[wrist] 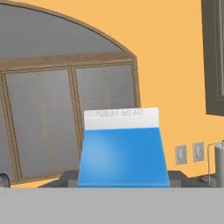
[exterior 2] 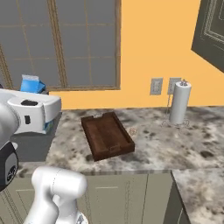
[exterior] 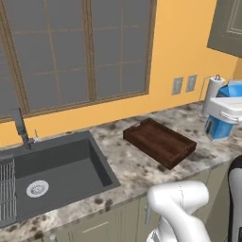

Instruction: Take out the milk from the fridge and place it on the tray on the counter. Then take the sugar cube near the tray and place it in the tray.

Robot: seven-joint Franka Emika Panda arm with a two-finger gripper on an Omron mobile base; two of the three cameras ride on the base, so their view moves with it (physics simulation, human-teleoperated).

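tool [wrist: 122,186] closed on the milk [wrist: 122,153], blue carton upright, gable top up, held in the air off the desk [exterior: 142,165]. in left base view the carton [exterior: 220,125] hangs under the white hand, over the desk's right end, beside the tray, not touching it. tray [exterior: 160,142] sits mid desk, nearer the front edge than the wall, long side angled. sugar cube [exterior 2: 132,131] on the desk just beside the tray's right rim, toward the back, apart from it. sink [exterior: 56,170] at the left end with faucet [exterior: 21,127] behind. paper towel roll [exterior 2: 179,104] upright near the back edge. outlets [exterior 2: 156,86] on the orange wall, window [exterior: 71,52] behind the sink.
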